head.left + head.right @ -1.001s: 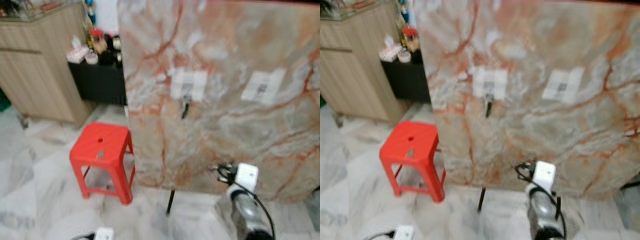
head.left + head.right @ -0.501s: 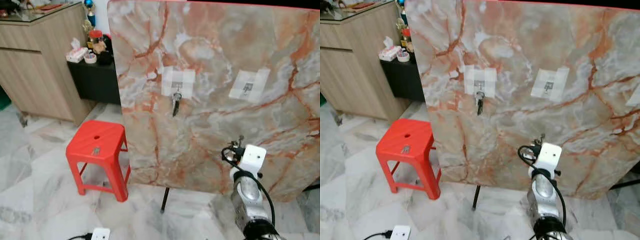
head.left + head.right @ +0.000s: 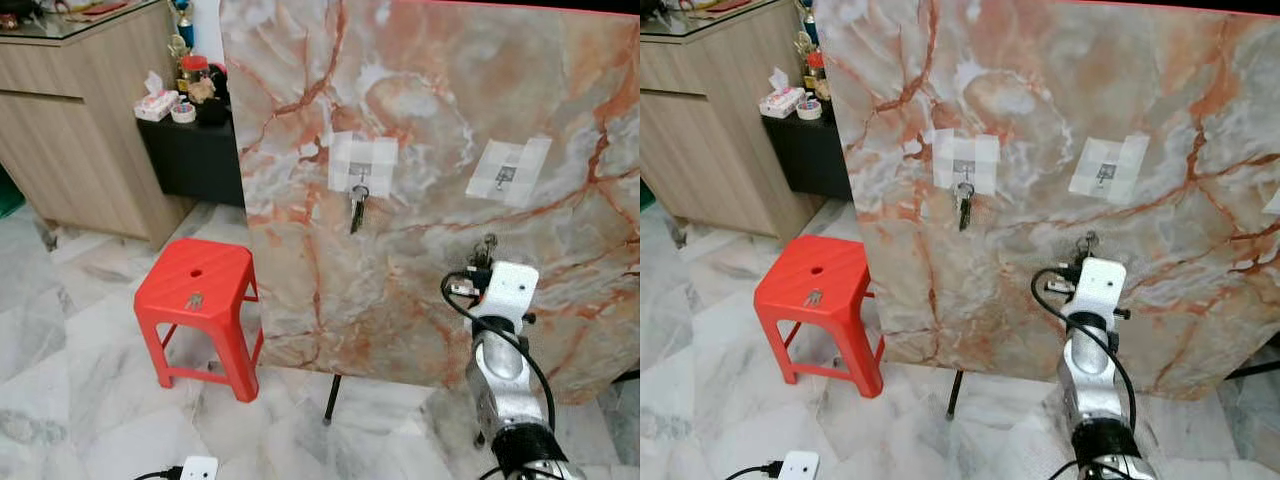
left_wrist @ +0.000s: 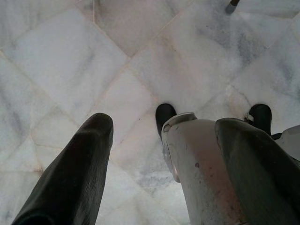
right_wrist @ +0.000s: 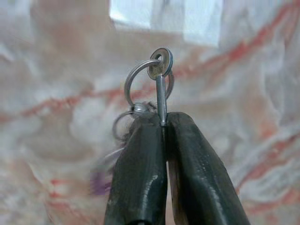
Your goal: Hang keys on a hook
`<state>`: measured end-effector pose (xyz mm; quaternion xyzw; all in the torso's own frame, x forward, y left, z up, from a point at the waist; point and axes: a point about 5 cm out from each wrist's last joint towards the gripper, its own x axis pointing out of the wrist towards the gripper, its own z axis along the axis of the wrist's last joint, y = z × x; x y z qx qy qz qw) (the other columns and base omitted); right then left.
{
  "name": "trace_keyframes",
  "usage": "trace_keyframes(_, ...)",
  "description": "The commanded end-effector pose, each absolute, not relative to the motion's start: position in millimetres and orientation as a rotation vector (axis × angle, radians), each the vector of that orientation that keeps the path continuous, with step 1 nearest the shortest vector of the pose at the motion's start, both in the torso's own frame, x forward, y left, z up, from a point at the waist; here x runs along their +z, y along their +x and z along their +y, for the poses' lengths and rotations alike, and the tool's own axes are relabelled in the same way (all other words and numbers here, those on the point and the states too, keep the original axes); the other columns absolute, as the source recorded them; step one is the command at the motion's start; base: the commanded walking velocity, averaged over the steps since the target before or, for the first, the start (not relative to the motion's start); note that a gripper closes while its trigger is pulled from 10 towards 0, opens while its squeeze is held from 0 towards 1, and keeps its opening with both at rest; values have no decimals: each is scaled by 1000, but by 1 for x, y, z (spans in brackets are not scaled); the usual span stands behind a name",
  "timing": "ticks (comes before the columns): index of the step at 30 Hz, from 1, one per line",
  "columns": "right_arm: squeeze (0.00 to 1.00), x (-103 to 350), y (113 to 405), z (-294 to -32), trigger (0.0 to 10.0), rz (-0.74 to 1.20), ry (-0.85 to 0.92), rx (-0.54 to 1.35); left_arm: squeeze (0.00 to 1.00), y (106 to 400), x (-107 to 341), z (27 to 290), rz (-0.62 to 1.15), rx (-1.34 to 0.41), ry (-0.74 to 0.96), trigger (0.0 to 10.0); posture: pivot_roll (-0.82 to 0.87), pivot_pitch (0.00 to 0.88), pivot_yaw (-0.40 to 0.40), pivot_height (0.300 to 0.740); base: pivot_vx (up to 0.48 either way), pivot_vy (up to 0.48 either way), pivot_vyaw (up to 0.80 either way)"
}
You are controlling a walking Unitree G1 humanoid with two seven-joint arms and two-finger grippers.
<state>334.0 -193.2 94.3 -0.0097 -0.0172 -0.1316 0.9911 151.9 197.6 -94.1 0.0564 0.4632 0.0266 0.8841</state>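
Hung idle near the marble floor, left hand, fingers spread with nothing between them. Raised ahead on the right, right hand, clenched tight on the keys, one key pinched by its blade so that head and ring stood clear above the fingertips. Held just short of the marbled board, below the taped hook on the right. Already taken, the left hook, with another bunch dangling. Off to the side, a red stool. Best done, probably, by lifting the ring level with the free hook, keeping it open-faced, then easing over the tip before letting go.
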Motion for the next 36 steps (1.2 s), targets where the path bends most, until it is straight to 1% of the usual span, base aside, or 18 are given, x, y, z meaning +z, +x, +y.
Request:
trace_keyframes(1, 0, 111, 343, -196, 10000, -76, -31, -267, 0, 145, -97, 198, 994, 58, 117, 10000, -10, 0, -47, 740, 0, 0, 0)
trace_keyframes(10, 0, 137, 361, -197, 10000, -128, -28, -260, 0, 145, -97, 197, 996, 57, 116, 10000, -11, 0, -40, 740, 0, 0, 0)
trace_keyframes(14, 0, 142, 366, -199, 10000, -125, -31, -278, 0, 145, -97, 197, 995, 58, 115, 10000, -8, 0, -40, 740, 0, 0, 0)
trace_keyframes(26, 0, 149, 372, -208, 10000, -122, -17, -338, 0, 146, -97, 198, 995, 59, 114, 10000, -8, 0, -39, 740, 0, 0, 0)
trace_keyframes(36, 0, 153, 375, -210, 10000, -125, -12, -345, 0, 146, -97, 197, 995, 58, 113, 10000, -5, 0, -41, 740, 0, 0, 0)
